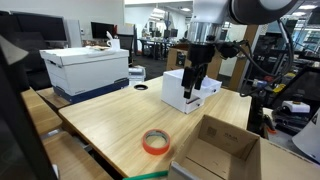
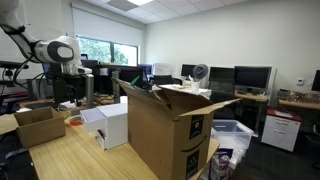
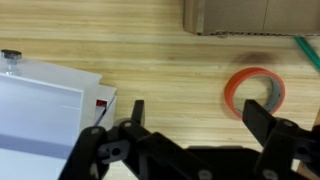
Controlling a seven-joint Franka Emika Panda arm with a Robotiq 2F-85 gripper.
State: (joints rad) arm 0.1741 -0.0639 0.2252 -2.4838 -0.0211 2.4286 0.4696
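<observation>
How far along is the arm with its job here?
Nothing looks done yet: the white box's top drawer is still shut. In hand: the gripper hangs open and empty above the table, between the white box and the orange tape roll. Left: the descent, the grip on the box's top drawer, and pulling it open.

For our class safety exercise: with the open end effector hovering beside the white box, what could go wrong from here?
The end effector hangs right at the white box edge; lowering straight down might strike it. The orange tape roll lies flat, so grasping it could drive the end effector into the table.
</observation>
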